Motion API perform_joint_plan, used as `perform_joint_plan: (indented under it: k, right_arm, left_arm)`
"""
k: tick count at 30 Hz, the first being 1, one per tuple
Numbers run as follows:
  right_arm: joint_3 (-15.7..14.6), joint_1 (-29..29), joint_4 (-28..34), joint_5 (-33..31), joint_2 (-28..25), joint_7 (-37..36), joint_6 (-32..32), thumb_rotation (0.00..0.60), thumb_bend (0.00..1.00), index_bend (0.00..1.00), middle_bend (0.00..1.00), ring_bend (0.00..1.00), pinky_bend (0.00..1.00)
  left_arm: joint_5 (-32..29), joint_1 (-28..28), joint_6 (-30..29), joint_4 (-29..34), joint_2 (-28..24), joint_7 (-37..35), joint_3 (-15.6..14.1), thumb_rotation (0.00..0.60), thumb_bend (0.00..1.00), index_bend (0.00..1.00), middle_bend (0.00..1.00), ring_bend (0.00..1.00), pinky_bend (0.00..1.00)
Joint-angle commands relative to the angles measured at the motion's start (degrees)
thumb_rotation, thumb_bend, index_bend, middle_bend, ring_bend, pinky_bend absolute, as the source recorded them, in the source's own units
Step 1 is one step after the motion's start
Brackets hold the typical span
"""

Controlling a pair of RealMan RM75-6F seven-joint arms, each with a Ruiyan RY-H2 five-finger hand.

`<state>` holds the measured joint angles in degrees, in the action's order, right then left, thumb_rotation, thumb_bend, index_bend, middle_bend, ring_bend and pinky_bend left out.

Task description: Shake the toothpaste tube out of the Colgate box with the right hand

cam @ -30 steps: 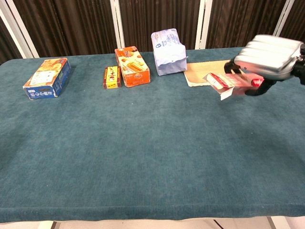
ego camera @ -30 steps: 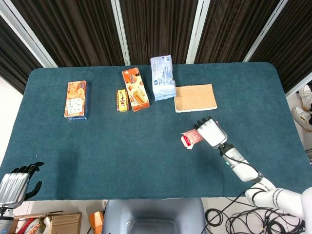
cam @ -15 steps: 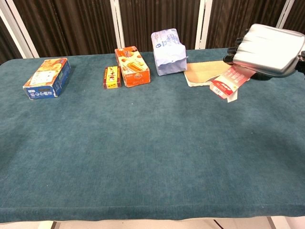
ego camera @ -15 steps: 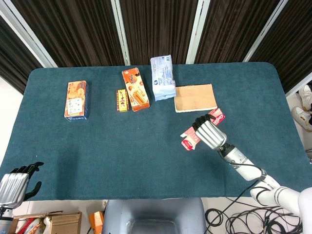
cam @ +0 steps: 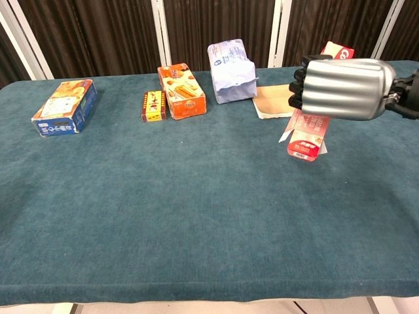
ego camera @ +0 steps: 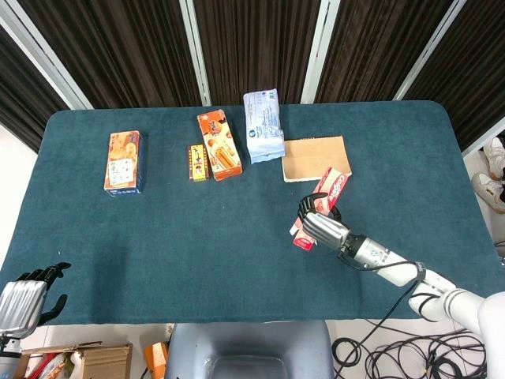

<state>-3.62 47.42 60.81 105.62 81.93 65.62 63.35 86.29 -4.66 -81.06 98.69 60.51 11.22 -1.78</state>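
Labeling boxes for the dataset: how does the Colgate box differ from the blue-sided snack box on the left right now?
The Colgate box is red, slim and long; the blue-sided snack box is orange-topped, wider and shorter. The Colgate box is gripped by the right robot hand, tilted with its open end down; the snack box lies flat on the table, untouched. The Colgate flap hangs open; the snack box looks closed. Both are printed cardboard cartons.

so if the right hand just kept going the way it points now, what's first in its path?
Probably the orange wafer box or the pale blue bag: the right hand, holding the Colgate box, points left toward the back row. Depth is unclear, though.
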Motion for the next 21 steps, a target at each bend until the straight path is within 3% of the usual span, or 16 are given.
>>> perform_joint_plan:
  k: [1, 14, 21]
  right_arm:
    - [0.7, 1.5, 3.0, 0.1, -1.5, 5.2, -4.4, 0.6, 0.18, 0.65, 0.52, 0.48, 0.59]
    - [5.1, 2.4, 12.7, -4.6, -3.9, 24.5, -15.8, 0.6, 0.18, 0.65, 0.52, 0.48, 0.59]
    - [7.2, 1.6, 17.0, -7.2, -6.0, 28.4, -16.5, 0.6, 0.18, 0.65, 0.52, 0.48, 0.59]
  left_arm:
    - [-0.1, 0.0, -0.1, 0.0, 0.0, 0.0, 0.0, 0.6, 0.36, 0.3, 0.41, 0.4, 0.47]
    - [-0.1, 0.1, -0.1, 0.1, -0.2, -0.2, 0.1, 0.6, 0.36, 0.3, 0.41, 0.4, 0.47]
    - [0.1, 0.3, -0.6, 0.0, -0.4, -0.9, 0.1, 0.6, 0.36, 0.3, 0.41, 0.4, 0.47]
